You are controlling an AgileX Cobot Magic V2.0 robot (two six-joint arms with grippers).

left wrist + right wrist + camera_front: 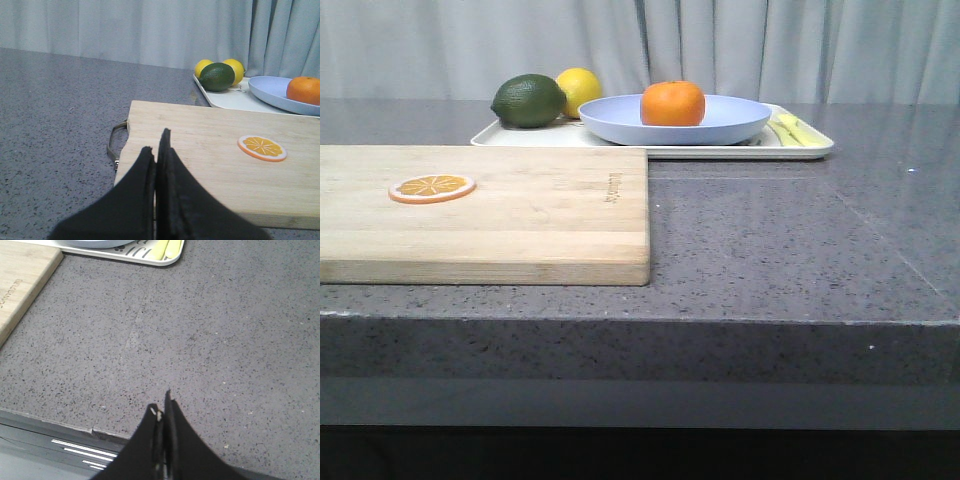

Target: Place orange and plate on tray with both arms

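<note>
The wooden cutting board lies on the grey counter, and everything else is placed from it. An orange slice rests flat on the board's left part. The left gripper hangs above the board's near edge, jaws pressed together and holding nothing. Behind the board's far edge sits the tray, carrying a dark green avocado and a yellow lemon side by side. Further right on the tray rests the plate, with the orange sitting in it. Right of the board, over bare counter, the right gripper is closed and empty
</note>
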